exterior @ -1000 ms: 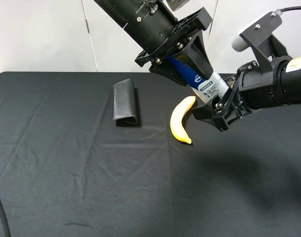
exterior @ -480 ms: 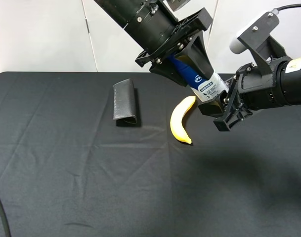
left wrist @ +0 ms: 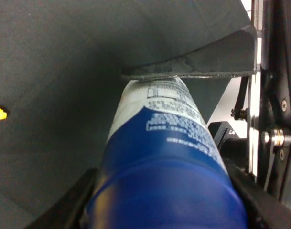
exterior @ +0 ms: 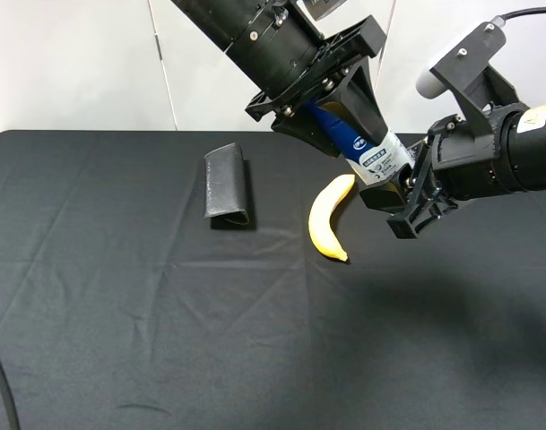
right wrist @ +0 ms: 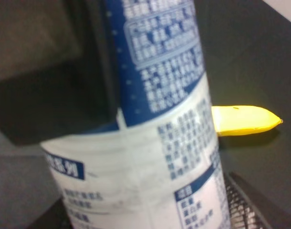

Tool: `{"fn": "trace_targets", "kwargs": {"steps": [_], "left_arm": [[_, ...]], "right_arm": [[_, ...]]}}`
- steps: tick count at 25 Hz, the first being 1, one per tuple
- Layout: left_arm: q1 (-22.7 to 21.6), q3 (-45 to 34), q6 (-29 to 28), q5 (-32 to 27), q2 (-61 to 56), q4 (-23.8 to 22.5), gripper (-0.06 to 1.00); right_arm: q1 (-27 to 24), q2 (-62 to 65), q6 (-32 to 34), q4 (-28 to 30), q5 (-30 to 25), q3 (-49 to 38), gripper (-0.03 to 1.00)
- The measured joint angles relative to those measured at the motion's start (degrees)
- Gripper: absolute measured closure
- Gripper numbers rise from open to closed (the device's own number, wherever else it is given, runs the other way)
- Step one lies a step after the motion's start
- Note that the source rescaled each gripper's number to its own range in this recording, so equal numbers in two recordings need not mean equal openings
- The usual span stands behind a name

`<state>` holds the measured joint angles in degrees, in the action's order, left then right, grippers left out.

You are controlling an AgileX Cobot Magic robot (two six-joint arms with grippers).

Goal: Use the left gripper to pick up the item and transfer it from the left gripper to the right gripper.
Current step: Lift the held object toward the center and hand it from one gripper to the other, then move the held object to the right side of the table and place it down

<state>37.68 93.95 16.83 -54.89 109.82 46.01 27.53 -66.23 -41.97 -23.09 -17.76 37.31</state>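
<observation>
Clamping the item [exterior: 377, 157] aloft, the left gripper [exterior: 349, 130] has pickup done; just past its tips the right gripper [exterior: 400, 204] flanks the free end, closure unclear, handover pending.

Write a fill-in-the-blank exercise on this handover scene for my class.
The slim white cylindrical bottle with a blue label is clamped in the ___ gripper's jaws.
The bottle's end nearest the right gripper is coloured ___.
In the high view, the curved yellow banana lies ___ of the black folded case.
Missing words: left; white; right.
</observation>
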Motion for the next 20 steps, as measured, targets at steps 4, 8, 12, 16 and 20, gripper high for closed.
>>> {"fn": "trace_targets", "kwargs": {"steps": [4,8,12,16,20], "left_arm": [[0.0,0.06,0.0,0.61,-0.12,0.96,0.31],[0.0,0.06,0.0,0.55,-0.11,1.08,0.01],[0.0,0.06,-0.07,0.04,-0.17,1.14,-0.04],[0.0,0.11,-0.13,-2.5,-1.35,-2.8,-0.05],[0.0,0.22,-2.4,-4.68,-4.18,-11.42,-0.05]], "right_arm": [[0.0,-0.19,0.63,-0.34,-0.78,0.0,0.94],[0.0,-0.38,0.67,-0.41,-1.03,0.0,0.94],[0.0,-0.44,0.67,-0.41,-1.08,0.0,0.94],[0.0,-0.44,0.67,-0.41,-1.03,0.0,0.94],[0.0,-0.44,0.67,-0.41,-1.03,0.0,0.94]]}}
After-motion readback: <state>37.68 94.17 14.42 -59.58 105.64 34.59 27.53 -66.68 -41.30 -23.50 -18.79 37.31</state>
